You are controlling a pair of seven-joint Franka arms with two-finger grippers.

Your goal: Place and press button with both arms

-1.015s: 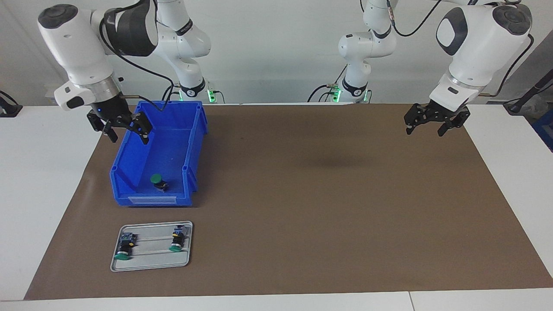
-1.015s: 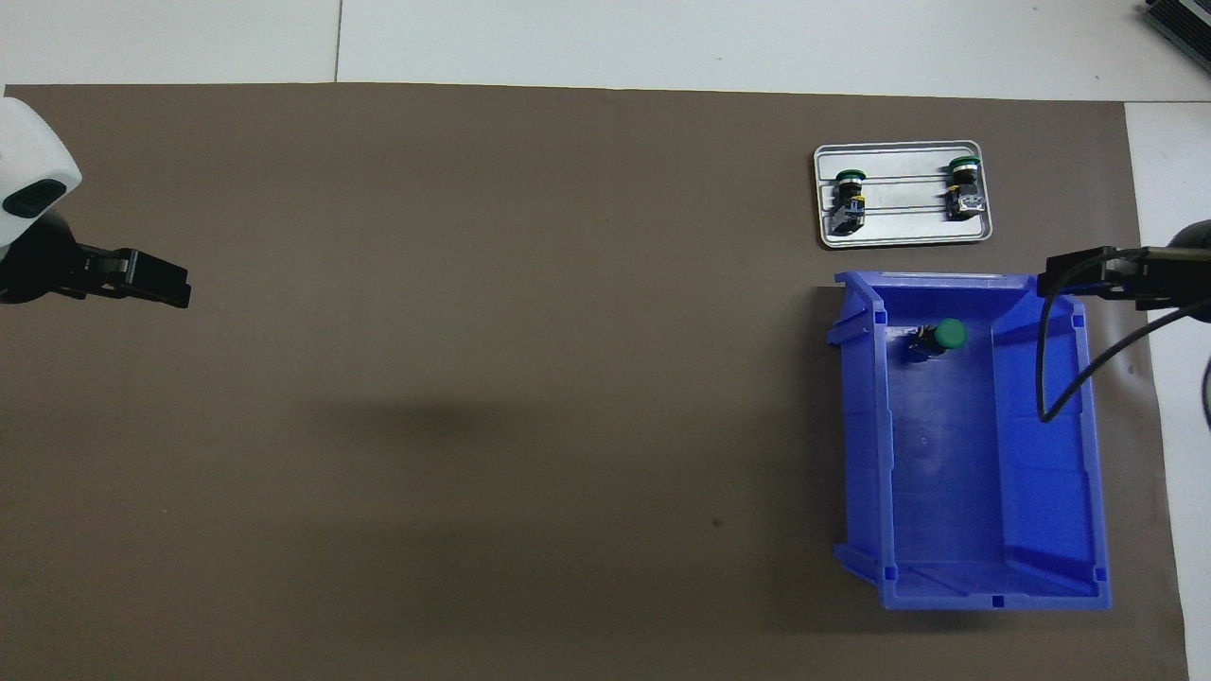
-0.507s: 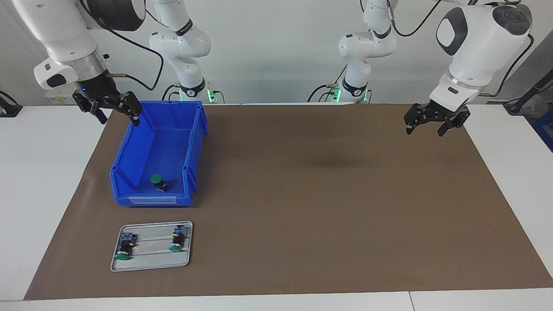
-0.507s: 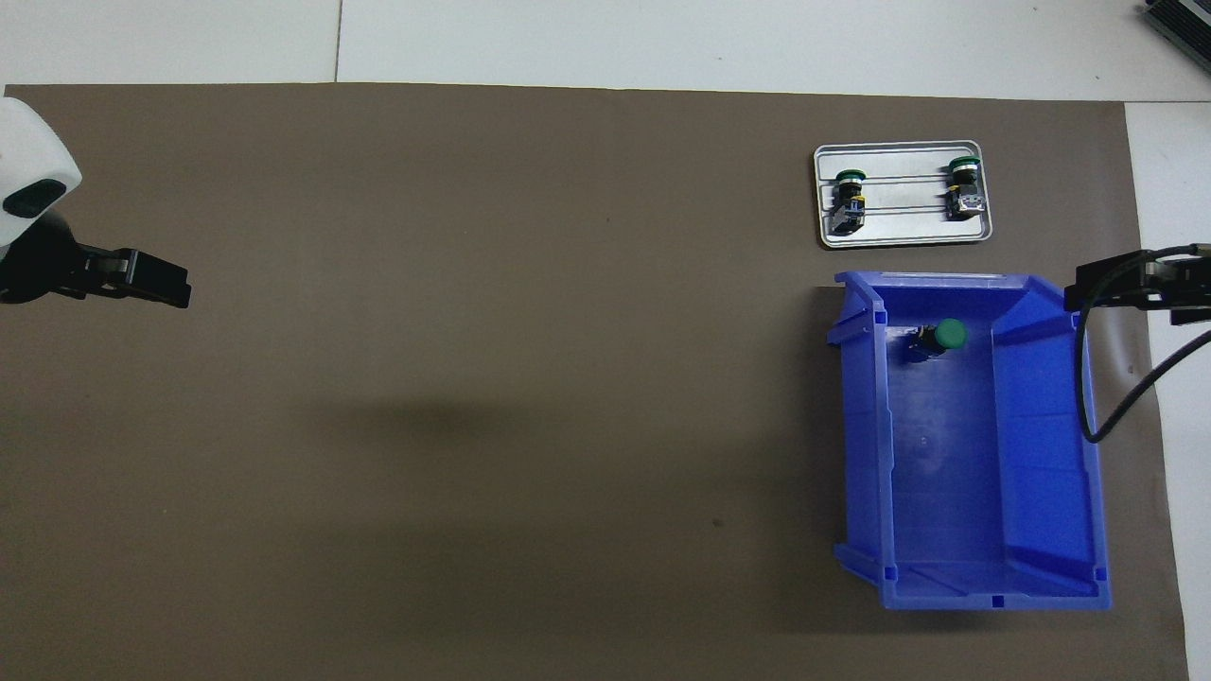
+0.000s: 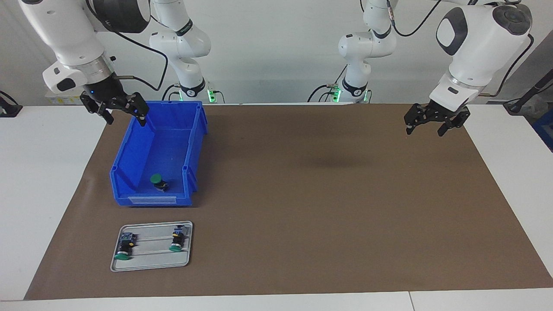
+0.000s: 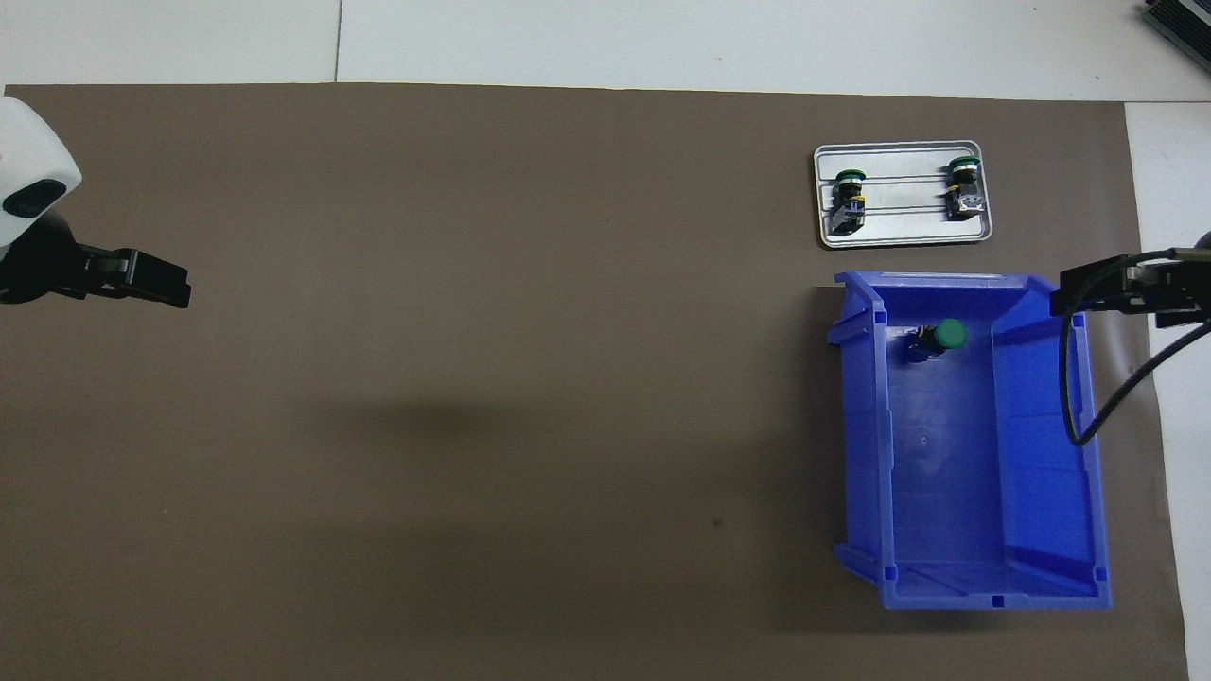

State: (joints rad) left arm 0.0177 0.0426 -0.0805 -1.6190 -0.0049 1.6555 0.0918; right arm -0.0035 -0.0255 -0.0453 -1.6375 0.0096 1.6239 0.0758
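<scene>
A green-capped button (image 5: 157, 181) (image 6: 942, 336) lies in the blue bin (image 5: 192, 142) (image 6: 1041, 473), at the end of the bin farther from the robots. Two near-identical buttons (image 5: 123, 250) (image 5: 176, 242) lie on rails in a small metal tray (image 5: 151, 267) (image 6: 899, 148). My right gripper (image 5: 125, 114) (image 6: 1088, 288) is open and empty, up in the air over the bin's outer wall. My left gripper (image 5: 425, 127) (image 6: 156, 284) is open and empty, and waits above the mat at the left arm's end.
A brown mat (image 5: 324, 207) covers most of the white table. The tray lies farther from the robots than the bin. A black cable (image 6: 1074, 397) hangs from the right arm over the bin.
My right gripper has risen from beside the bin's wall, swung outward, then come back over the wall. The left arm and the buttons have not moved.
</scene>
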